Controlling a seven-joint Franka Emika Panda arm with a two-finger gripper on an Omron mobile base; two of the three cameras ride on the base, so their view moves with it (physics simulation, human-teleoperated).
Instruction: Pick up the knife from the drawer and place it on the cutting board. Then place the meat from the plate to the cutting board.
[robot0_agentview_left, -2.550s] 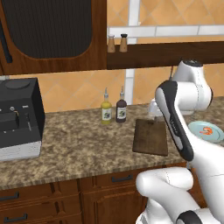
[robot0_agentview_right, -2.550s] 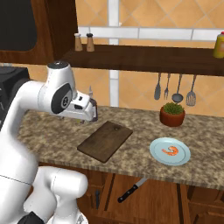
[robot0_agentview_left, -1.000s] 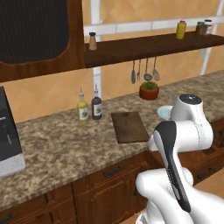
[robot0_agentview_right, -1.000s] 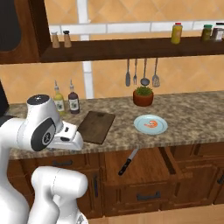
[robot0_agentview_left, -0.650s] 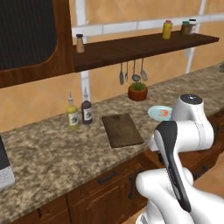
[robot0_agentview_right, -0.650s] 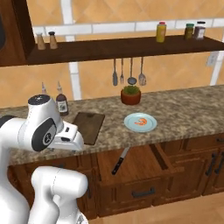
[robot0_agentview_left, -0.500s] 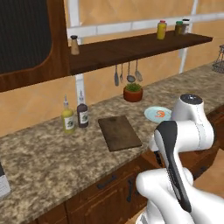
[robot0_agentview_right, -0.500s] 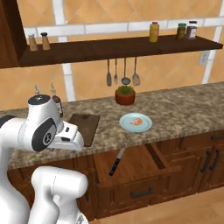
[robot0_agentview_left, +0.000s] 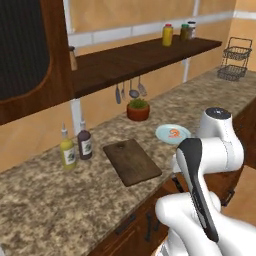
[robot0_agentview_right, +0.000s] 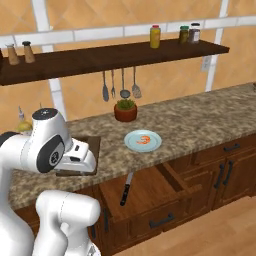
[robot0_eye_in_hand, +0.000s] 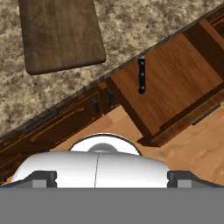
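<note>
Simulated kitchen, tan tiled wall, speckled granite counter (robot0_agentview_right: 210, 117) over dark reddish-brown cabinets. Above the counter, a long wooden shelf (robot0_agentview_right: 125, 54) with a yellow jar (robot0_agentview_right: 155, 36) and dark jars (robot0_agentview_right: 189, 33); below it, grey utensils (robot0_agentview_right: 120, 85) hanging over a potted plant (robot0_agentview_right: 125, 110). In the left base view, two bottles (robot0_agentview_left: 75, 146) left of the cutting board (robot0_agentview_left: 131, 161), and a wire basket (robot0_agentview_left: 232, 65) at the far right end of the counter, the basket not seen from the right base camera.

On the counter, the cutting board lying flat and bare, its near end close to the counter edge. Just right of it, apart, the light blue plate (robot0_agentview_right: 143, 141) with the meat (robot0_agentview_right: 144, 139) curled at its middle.

Best seen in the right base view: the drawer (robot0_agentview_right: 152, 197) pulled open below the plate, black bar handle on its front, the knife (robot0_agentview_right: 126, 188) inside near its left wall, black handle toward the front, blade back under the counter edge. In the hand view, the knife's black handle (robot0_eye_in_hand: 141, 75) lying on the drawer floor, blade hidden beneath the counter lip, board at upper left.

White arm folded low in front of the counter, hand near the board's front edge. Gripper fingertips seen at the lower left and right edges of the hand view; claw taken as released, jaws spread wide, grasping nothing.
</note>
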